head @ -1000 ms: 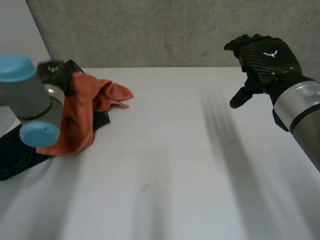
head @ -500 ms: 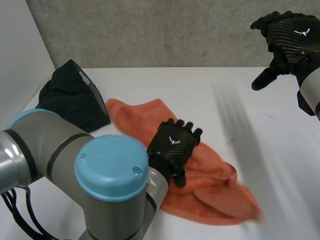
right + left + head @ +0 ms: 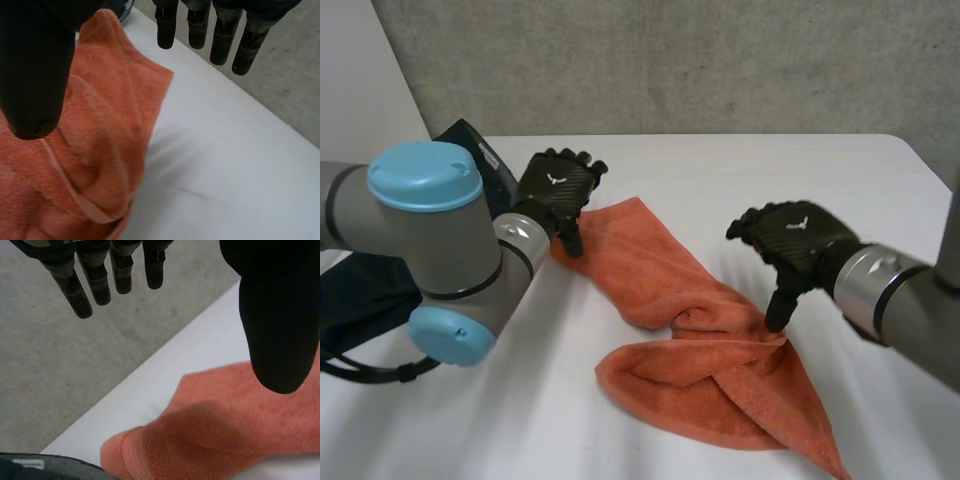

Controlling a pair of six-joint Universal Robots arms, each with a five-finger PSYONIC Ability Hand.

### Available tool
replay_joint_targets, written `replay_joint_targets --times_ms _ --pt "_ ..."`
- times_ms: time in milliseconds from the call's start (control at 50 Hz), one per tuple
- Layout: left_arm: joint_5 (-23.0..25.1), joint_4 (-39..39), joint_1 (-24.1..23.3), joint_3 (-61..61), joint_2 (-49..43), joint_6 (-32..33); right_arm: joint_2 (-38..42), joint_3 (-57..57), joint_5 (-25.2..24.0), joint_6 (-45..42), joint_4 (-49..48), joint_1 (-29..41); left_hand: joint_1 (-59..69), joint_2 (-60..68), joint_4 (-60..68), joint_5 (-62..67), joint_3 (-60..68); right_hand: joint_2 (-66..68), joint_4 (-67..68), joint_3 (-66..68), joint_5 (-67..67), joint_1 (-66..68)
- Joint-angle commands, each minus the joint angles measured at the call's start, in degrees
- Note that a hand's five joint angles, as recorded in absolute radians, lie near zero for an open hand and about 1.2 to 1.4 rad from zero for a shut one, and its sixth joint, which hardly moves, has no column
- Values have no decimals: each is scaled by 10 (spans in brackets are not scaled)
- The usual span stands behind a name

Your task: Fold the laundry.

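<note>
Now your left hand (image 3: 558, 190) and right hand (image 3: 790, 245) hang open, empty. Grabbing the twisted orange terry towel (image 3: 710, 385) mid-frame may pinch doubled layers.

The towel (image 3: 700, 340) is orange all over, with no stripes or pictures on it. Both hands are black. The left hand (image 3: 556, 190) has a small white mark on its back, and the right hand (image 3: 790, 243) has one too. The table (image 3: 720, 180) under the hands is plain white. Behind the left hand lies a dark cloth (image 3: 365, 300), nearly black, with a little white label on it. The left arm (image 3: 420, 240) is grey, and its caps (image 3: 425, 175) are light blue. The right arm (image 3: 870, 285) is shiny silver-grey at the wrist. The wall (image 3: 670, 60) past the fingertips is grey with tiny dark specks.
</note>
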Motion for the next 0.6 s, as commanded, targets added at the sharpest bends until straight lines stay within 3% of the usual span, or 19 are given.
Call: replay_joint_targets --times_ms 20,140,240,300,320,340,360,420,440,600 --pt "35 2 17 44 -87 66 32 61 40 52 -114 13 8 4 5 -6 0 -24 -33 -21 -32 -12" --pt "35 3 32 101 -155 124 94 53 38 81 -122 13 35 30 32 21 27 -24 -33 -21 -32 -12" --pt "36 2 50 137 -186 149 124 37 35 89 -124 13 108 103 104 93 99 98 89 100 90 110" --pt "35 2 54 155 -201 151 140 28 34 89 -126 13 202 197 198 187 193 231 222 233 222 243" --pt "35 1 54 159 -204 151 145 25 34 89 -128 13 257 252 253 243 248 288 279 290 279 300" --pt "35 0 54 163 -206 151 154 19 33 89 -133 13 326 321 322 312 317 431 423 434 423 444" --pt "35 0 54 167 -208 151 158 15 32 89 -136 13 440 435 436 426 431 486 477 488 478 498" --pt "34 0 52 169 -207 152 184 -11 32 82 -139 14 595 590 591 581 587 676 667 678 667 688" --pt "30 0 51 169 -205 151 191 -22 32 82 -138 14 687 682 683 673 678 676 667 678 668 688" --pt "14 7 34 211 -163 136 208 -198 44 74 -135 8 688 683 684 674 679 676 667 679 668 688"
